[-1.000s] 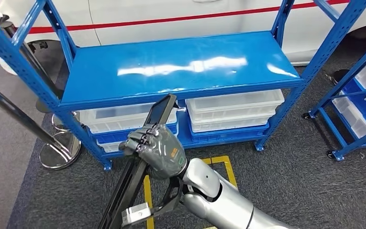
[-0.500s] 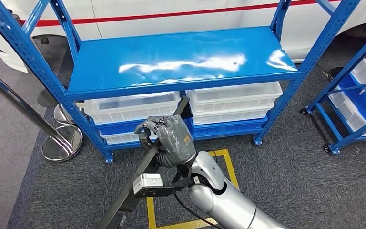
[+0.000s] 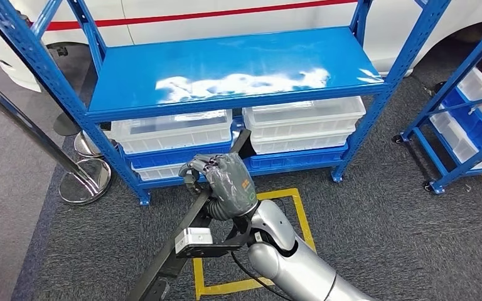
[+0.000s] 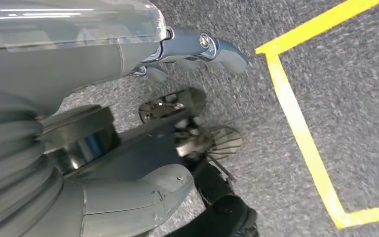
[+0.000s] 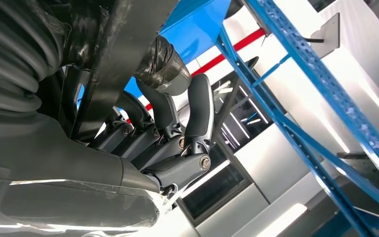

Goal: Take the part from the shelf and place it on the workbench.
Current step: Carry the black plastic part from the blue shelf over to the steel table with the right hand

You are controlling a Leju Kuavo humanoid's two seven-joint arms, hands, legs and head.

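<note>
Part (image 3: 182, 235), a long black bar, ran slantwise through our right hand (image 3: 223, 185) in the head view, fingers wrapped around it, its upper end before the blue shelf (image 3: 226, 63). From the right wrist we saw the fingers (image 5: 197, 113) curled over the bar (image 5: 113, 59). From the left wrist, our left hand (image 4: 128, 49) hung over grey carpet (image 4: 345, 98); we could not tell its grip.

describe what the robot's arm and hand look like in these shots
The right arm is smooth, rounded silver metal with bulbous joints. A black bracket at the wrist carries a small white box-shaped module, and a thin black cable runs below it. The right hand is grey under a clear glossy cover bearing a small orange marking; the fingers are dark grey with visible pivot screws.
</note>
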